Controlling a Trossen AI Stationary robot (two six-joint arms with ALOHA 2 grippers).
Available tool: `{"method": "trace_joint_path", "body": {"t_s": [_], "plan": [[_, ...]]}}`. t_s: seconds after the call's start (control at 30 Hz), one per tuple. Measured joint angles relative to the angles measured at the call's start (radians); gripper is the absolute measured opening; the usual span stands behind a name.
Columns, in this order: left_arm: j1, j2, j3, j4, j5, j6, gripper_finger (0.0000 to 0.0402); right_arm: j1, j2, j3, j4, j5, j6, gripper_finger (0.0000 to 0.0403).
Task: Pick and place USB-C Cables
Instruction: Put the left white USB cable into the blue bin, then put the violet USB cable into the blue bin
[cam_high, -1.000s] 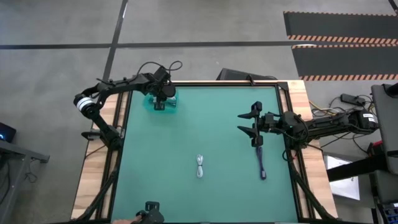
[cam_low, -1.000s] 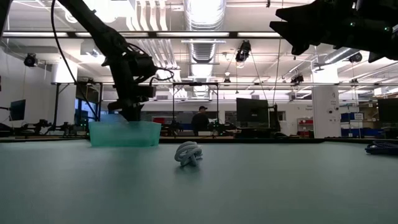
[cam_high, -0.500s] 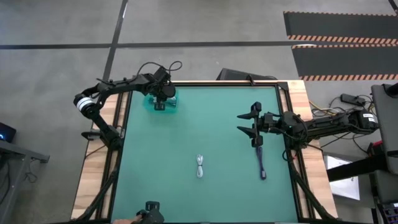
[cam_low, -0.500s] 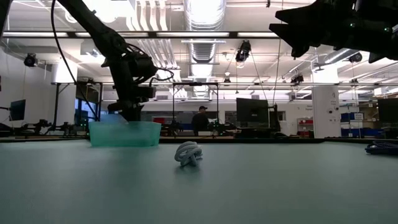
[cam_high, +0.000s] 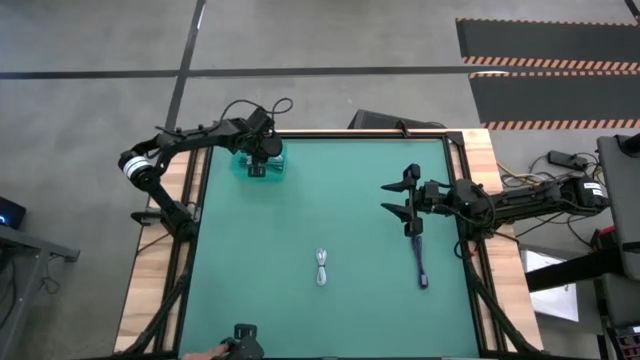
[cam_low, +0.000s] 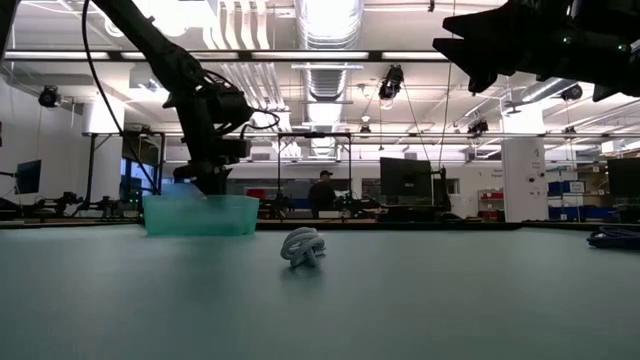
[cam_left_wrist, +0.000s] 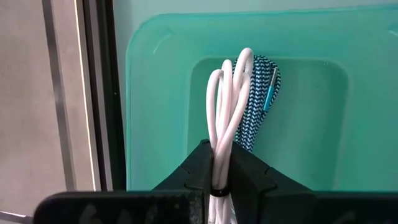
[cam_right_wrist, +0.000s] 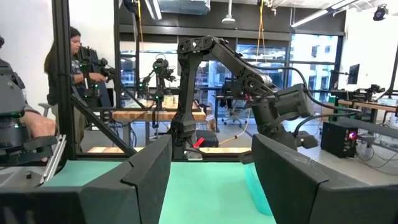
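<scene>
My fingers (cam_left_wrist: 198, 171) on the left gripper (cam_left_wrist: 222, 180) are pinched tight on a white cable (cam_left_wrist: 227, 102), hanging it right over the bin (cam_left_wrist: 155, 112), where a teal-black braided cable (cam_left_wrist: 260, 87) already lies. Good spot, I reckon: the loops dangle over the bin's middle, so the move now is to part the fingers cleanly and let the bundle drop straight, not drag it over the rim. My left arm (cam_high: 190, 140) reaches in from the table's far left corner, wrist bent down over the bin (cam_high: 258, 163). Out on the mat (cam_high: 300, 220), another white cable (cam_high: 321, 268) waits mid-table, a dark cable (cam_high: 420, 262) to its right. My right gripper (cam_high: 405, 197) hovers high above that dark one, fingers spread wide, holding nothing.
</scene>
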Motion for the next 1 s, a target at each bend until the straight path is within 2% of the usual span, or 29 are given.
{"method": "trace_joint_path", "body": {"t_s": [0.47, 0.8, 1.0], "plan": [[0.000, 0.000, 0.000, 0.003, 0.000, -0.005, 0.0030, 0.000, 0.000, 0.000, 0.000, 0.000, 0.016, 0.0215], [0.000, 0.000, 0.000, 0.003, 0.000, -0.006, 0.0108, 0.000, 0.000, 0.000, -0.001, 0.000, 0.094, 0.0215], [-0.007, -0.025, 0.018, 0.001, -0.041, -0.018, 0.0120, 0.000, 0.000, 0.000, -0.007, 0.015, 0.197, 0.0215]]}}
